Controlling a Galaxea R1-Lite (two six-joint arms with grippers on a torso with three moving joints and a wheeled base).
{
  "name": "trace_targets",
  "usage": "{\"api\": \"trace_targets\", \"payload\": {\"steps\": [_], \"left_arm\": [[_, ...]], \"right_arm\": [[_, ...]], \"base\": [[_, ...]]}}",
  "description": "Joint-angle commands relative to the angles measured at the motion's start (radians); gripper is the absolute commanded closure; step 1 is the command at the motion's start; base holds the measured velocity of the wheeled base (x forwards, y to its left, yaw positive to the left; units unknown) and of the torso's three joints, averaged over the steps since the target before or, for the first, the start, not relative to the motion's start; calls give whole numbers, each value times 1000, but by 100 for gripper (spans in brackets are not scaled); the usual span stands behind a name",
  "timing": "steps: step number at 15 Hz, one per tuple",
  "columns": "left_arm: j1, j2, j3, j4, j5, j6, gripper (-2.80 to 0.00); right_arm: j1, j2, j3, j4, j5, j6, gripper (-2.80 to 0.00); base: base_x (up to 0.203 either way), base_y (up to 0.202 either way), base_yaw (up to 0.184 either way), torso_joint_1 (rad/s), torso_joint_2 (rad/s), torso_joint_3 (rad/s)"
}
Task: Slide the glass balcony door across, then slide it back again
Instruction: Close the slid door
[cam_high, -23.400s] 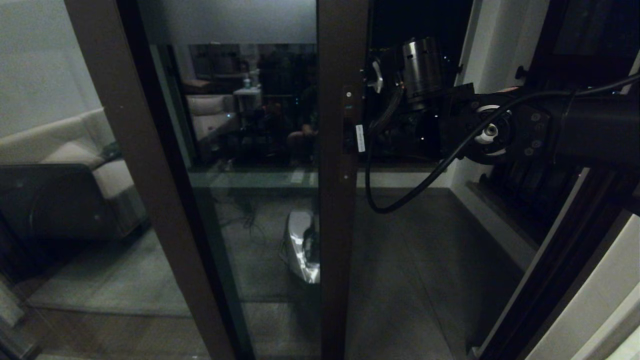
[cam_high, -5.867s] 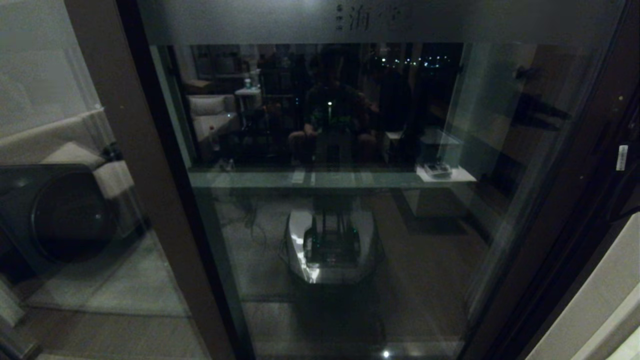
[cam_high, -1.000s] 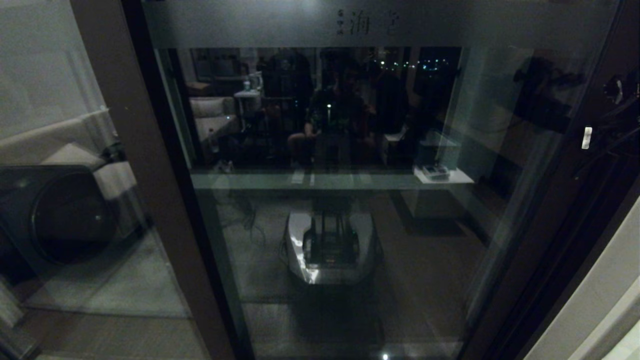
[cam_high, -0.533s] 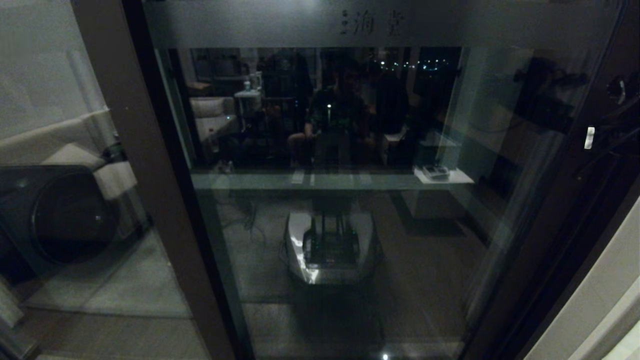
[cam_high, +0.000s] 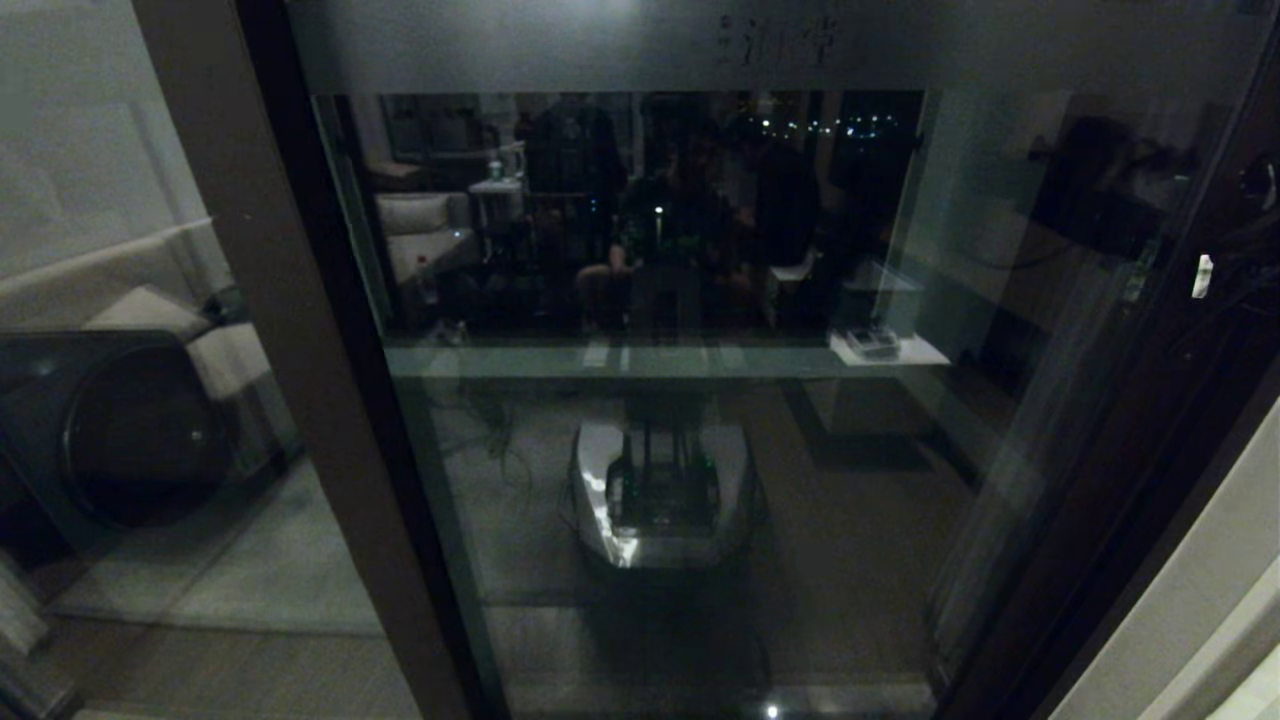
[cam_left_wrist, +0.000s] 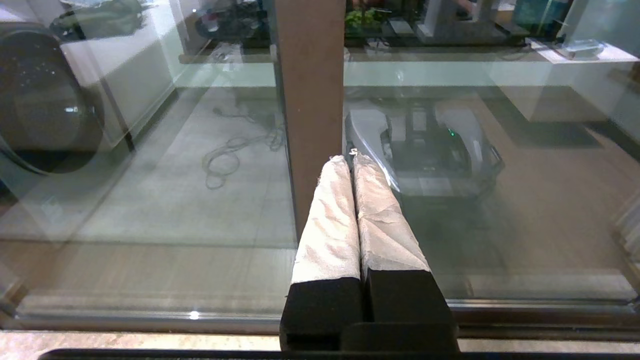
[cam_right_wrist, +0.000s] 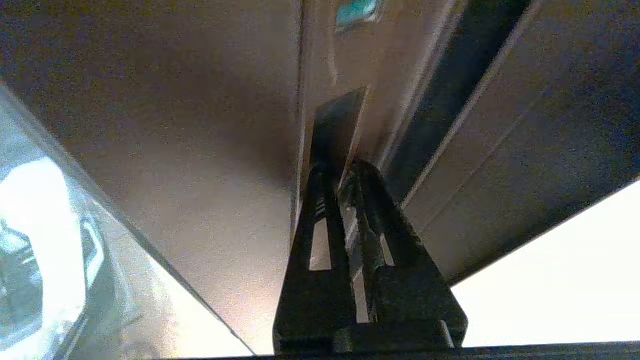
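Observation:
The glass balcony door (cam_high: 700, 250) fills the head view, its dark brown edge stile (cam_high: 1120, 420) standing at the far right, close to the jamb. In the right wrist view my right gripper (cam_right_wrist: 345, 172) is at that stile (cam_right_wrist: 200, 125). One finger reaches into the narrow black recessed handle (cam_right_wrist: 337, 120), the other lies just outside it, and the jaws are shut on the handle's lip. In the head view the right arm (cam_high: 1245, 250) shows only dimly at the right edge. My left gripper (cam_left_wrist: 350, 160), wrapped in white, is shut and empty, low before the glass.
The fixed panel's brown stile (cam_high: 290, 350) stands at the left, and in the left wrist view it (cam_left_wrist: 310, 100) is just beyond the left fingers. A dark washing machine (cam_high: 120, 430) sits behind the glass. A white wall (cam_high: 1210, 620) borders the right. The floor track (cam_left_wrist: 150, 320) runs below.
The door has slid a little further right: the lettering on its top band and the white tag on the edge stile both shifted rightwards. The left gripper stays shut.

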Motion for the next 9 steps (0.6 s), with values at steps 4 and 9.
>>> {"api": "trace_targets", "payload": {"steps": [4, 9], "left_arm": [[0, 0, 0, 0, 0, 0, 0], [1, 0, 0, 0, 0, 0, 0]], "right_arm": [[1, -39, 41, 11, 8, 1, 0], [4, -154, 137, 11, 41, 2, 0]], "base": [[0, 0, 0, 0, 0, 0], [0, 0, 0, 0, 0, 0]]}}
